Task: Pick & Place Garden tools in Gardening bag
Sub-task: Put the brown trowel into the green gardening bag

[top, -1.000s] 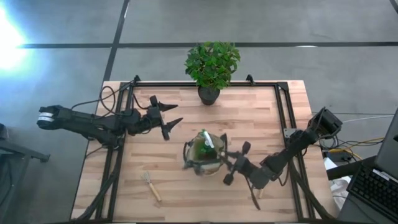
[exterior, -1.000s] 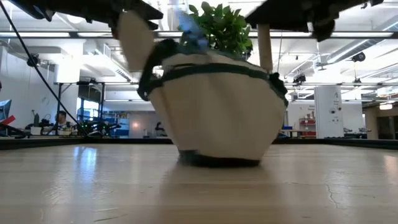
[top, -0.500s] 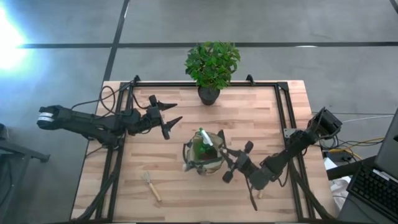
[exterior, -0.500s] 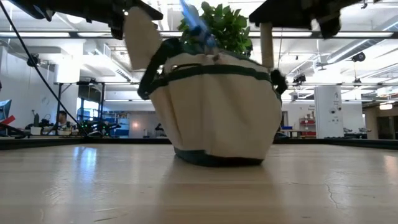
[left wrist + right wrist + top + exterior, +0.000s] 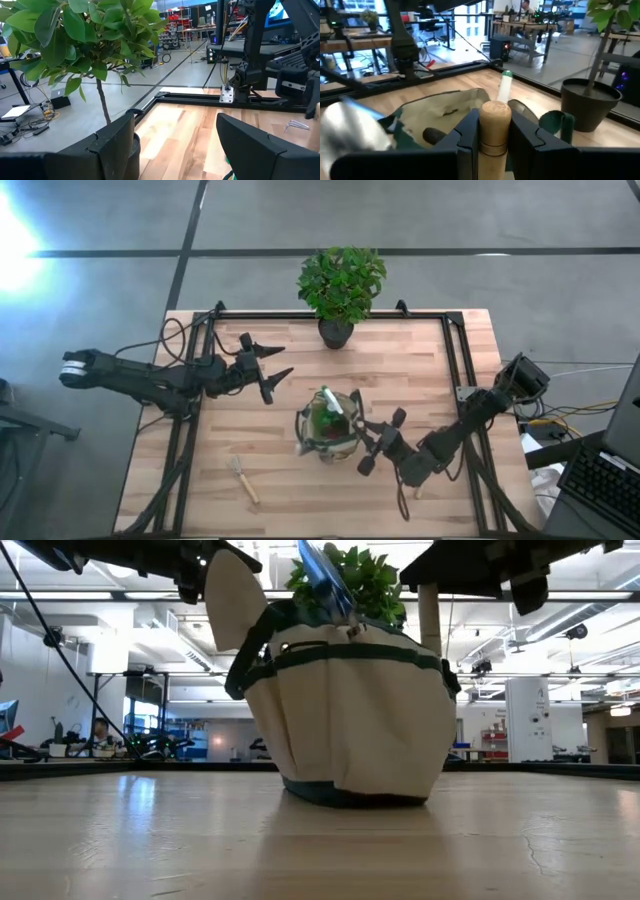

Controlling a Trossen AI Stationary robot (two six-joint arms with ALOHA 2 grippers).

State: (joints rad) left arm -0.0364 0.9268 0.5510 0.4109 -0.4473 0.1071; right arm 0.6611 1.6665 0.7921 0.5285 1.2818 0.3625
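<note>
The olive-khaki gardening bag (image 5: 328, 427) stands on its base mid-table; it also shows in the low view (image 5: 350, 710). A silver trowel blade (image 5: 325, 580) and a white-and-green bottle (image 5: 505, 86) stick out of its mouth. My right gripper (image 5: 362, 435) is at the bag's right rim, shut on a wooden-handled tool (image 5: 495, 125). My left gripper (image 5: 285, 361) is open and empty above the table, left of the bag and far of it. A small fork with a wooden handle (image 5: 243, 478) lies flat near the table's near-left part. My right gripper pinches the tool's wooden handle (image 5: 495, 131) between its two fingers, close to its rounded free end (image 5: 495, 111), which sticks up above the fingers. The handle stands crosswise to the fingers. In the low view it stands upright (image 5: 430, 625) over the bag's rim. The bag hides the tool's head.
A leafy potted plant (image 5: 340, 285) stands at the table's far edge, right in front of my left gripper (image 5: 175, 140). Another wooden-handled tool (image 5: 416, 494) lies by my right arm near the near edge. Black frame rails (image 5: 455, 360) run along the table's sides.
The bag, tipped with one side of its base off the table a second ago, has rocked back and now sits flat. The trowel blade has come up higher out of its mouth. The handle held by my right gripper has shifted slightly along with the bag's rim.
</note>
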